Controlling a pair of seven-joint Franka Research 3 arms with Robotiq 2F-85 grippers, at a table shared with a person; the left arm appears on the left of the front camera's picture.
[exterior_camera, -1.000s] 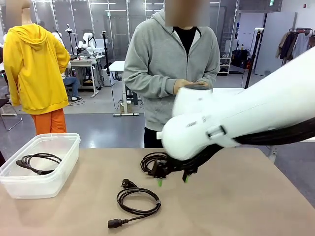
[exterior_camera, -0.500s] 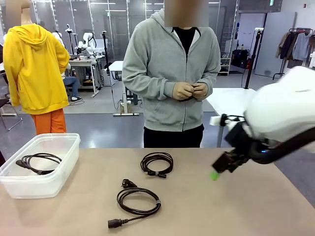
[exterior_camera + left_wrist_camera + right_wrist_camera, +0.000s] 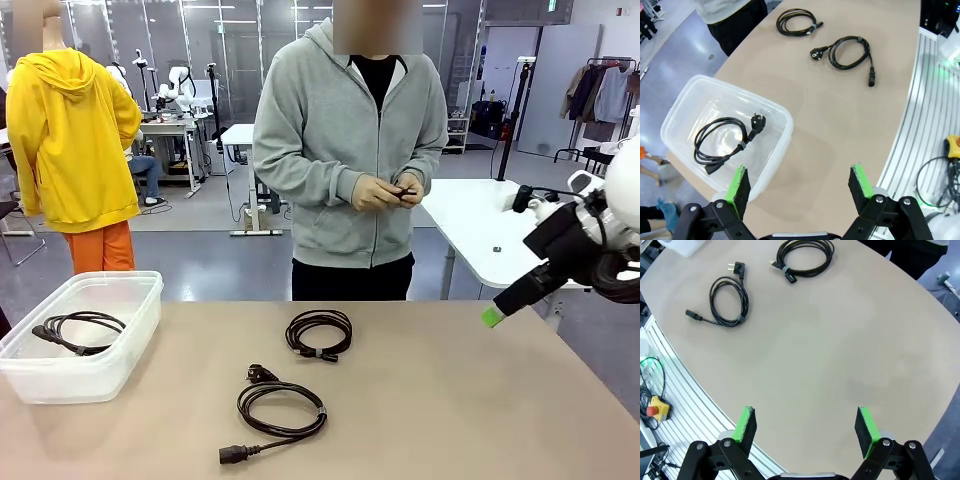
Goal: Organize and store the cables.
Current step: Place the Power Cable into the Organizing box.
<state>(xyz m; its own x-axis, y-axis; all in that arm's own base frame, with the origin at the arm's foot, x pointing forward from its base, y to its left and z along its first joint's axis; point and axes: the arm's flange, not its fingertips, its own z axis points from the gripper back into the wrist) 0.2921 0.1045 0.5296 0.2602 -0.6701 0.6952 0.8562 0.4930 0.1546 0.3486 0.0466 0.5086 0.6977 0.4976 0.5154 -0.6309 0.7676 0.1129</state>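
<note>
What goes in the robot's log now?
left fingers open, empty | right fingers open, empty | one power cable in bin | two cables on table

A person in a grey hoodie (image 3: 340, 130) is standing at the far edge of the tan table (image 3: 480, 400), facing it. A clear plastic bin (image 3: 135, 340) is sitting at the table's left end. A white table (image 3: 470, 225) is standing far right behind the person, and a yellow-and-red stop button (image 3: 655, 406) is sitting off the near edge.

Tan table (image 3: 480, 400), clear tub (image 3: 100, 378) at left, small coiled cable (image 3: 318, 353), larger power cable (image 3: 321, 410)
</note>
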